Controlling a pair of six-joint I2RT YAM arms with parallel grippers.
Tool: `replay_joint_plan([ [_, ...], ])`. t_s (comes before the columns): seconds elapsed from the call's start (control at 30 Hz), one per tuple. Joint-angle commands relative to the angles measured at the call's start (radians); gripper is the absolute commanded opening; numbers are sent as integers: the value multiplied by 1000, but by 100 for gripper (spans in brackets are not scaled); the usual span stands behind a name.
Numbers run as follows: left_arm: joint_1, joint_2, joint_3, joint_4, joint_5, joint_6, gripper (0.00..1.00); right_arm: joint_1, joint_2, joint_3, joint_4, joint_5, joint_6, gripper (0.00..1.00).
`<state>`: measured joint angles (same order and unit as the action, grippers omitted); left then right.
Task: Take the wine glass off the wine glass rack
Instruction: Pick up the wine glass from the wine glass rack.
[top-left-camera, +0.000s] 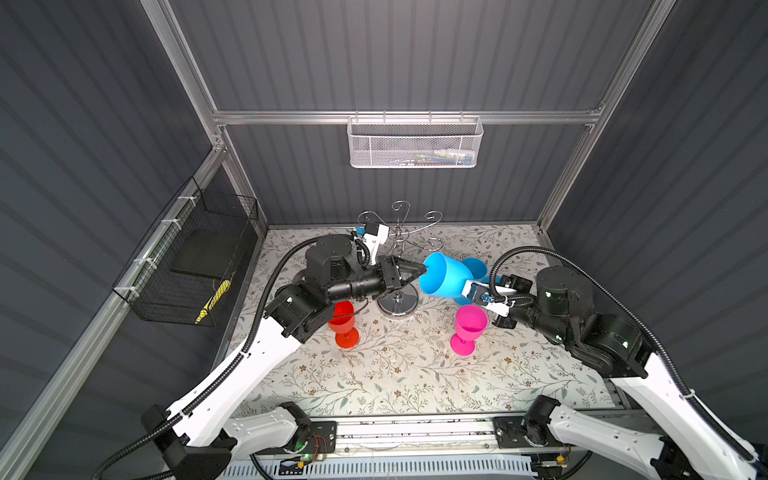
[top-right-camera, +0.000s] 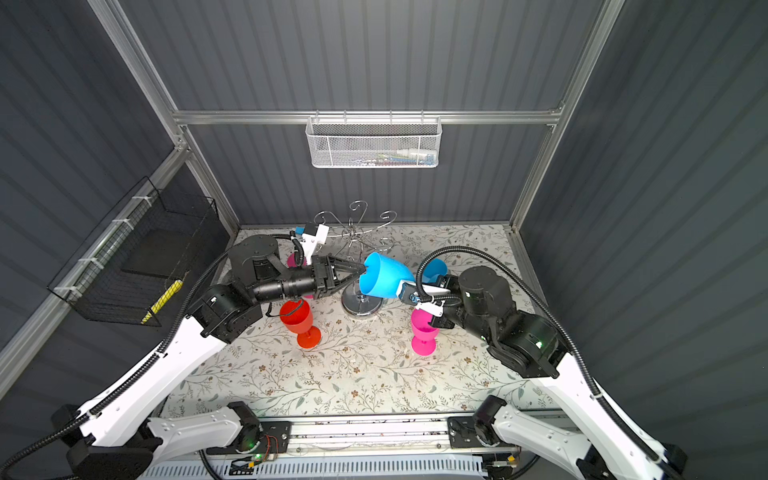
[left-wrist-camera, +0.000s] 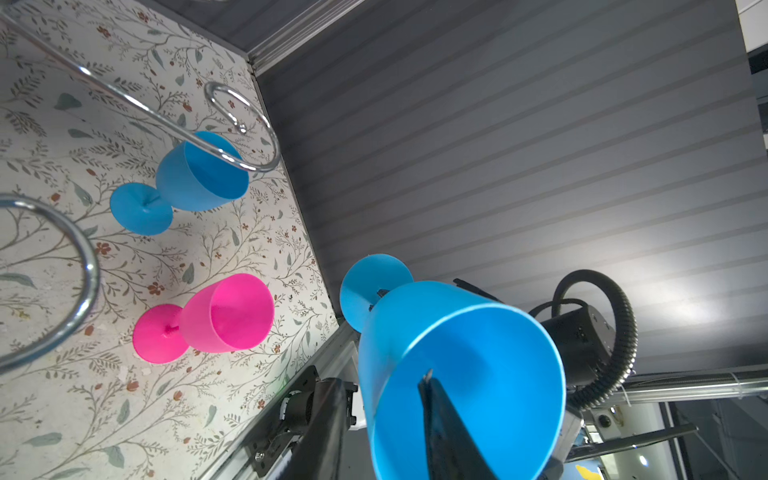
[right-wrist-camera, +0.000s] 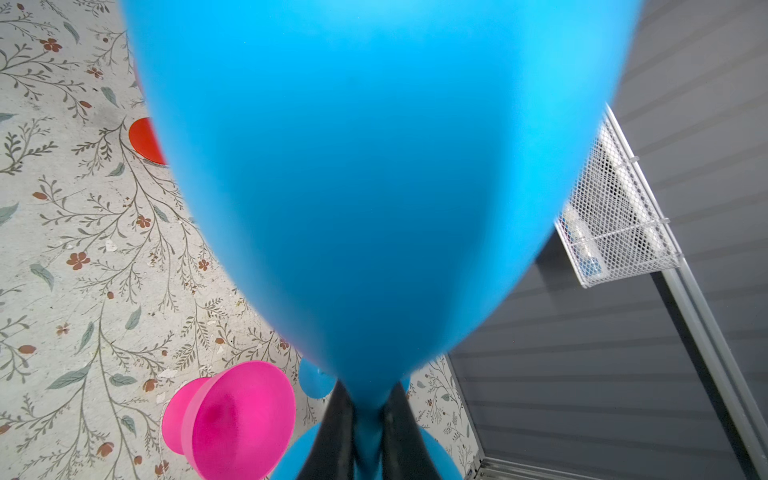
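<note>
A blue wine glass (top-left-camera: 444, 276) (top-right-camera: 384, 276) lies on its side in the air, just right of the chrome wine glass rack (top-left-camera: 397, 305) (top-right-camera: 360, 305) and touching none of its arms. My right gripper (top-left-camera: 469, 287) (right-wrist-camera: 368, 395) is shut on its stem, and the bowl (right-wrist-camera: 365, 166) fills the right wrist view. My left gripper (top-left-camera: 423, 270) (top-right-camera: 362, 271) (left-wrist-camera: 386, 380) is closing on the bowl's rim (left-wrist-camera: 465, 374), one finger inside, one outside. The rack's scroll arms (top-left-camera: 399, 208) (left-wrist-camera: 249, 166) carry no glass.
On the floral table (top-left-camera: 395, 382) stand a red glass (top-left-camera: 343, 322), a pink glass (top-left-camera: 469, 324) (left-wrist-camera: 224, 313) and a second blue glass (top-left-camera: 478, 268) (left-wrist-camera: 199, 174). Another pink glass (top-right-camera: 293, 262) peeks out behind the left arm. White mesh basket (top-left-camera: 415, 143) on the back wall, black wire basket (top-left-camera: 195, 257) at left.
</note>
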<state>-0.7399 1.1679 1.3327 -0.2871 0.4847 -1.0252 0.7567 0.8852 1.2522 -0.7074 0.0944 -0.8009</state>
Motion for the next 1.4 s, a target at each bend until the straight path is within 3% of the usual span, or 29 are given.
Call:
replay_joint_plan([
  [0.0, 3, 11, 13, -38, 35, 31, 29, 13, 8, 19, -7, 17, -15, 0],
  [0.6, 3, 27, -27, -26, 29, 23, 0, 55, 17, 30, -33, 84, -33, 0],
  [0.83, 3, 26, -50, -10, 35, 7, 0, 66, 25, 34, -28, 87, -29, 1],
  [0.9, 2, 23, -50, -15, 30, 10, 0, 69, 25, 29, -20, 94, -29, 22],
  [0.97, 3, 18, -54, -27, 23, 16, 0, 70, 16, 18, 1, 109, -30, 64],
  [1.03, 2, 10, -58, -38, 18, 21, 0, 72, 8, 15, 16, 118, -24, 99],
  [1.23, 2, -1, -54, -79, 0, 44, 0, 72, -39, 2, 64, 108, -2, 99],
  [1.37, 2, -11, -4, -204, -60, 119, 0, 72, -92, -1, 100, 64, 44, 99],
])
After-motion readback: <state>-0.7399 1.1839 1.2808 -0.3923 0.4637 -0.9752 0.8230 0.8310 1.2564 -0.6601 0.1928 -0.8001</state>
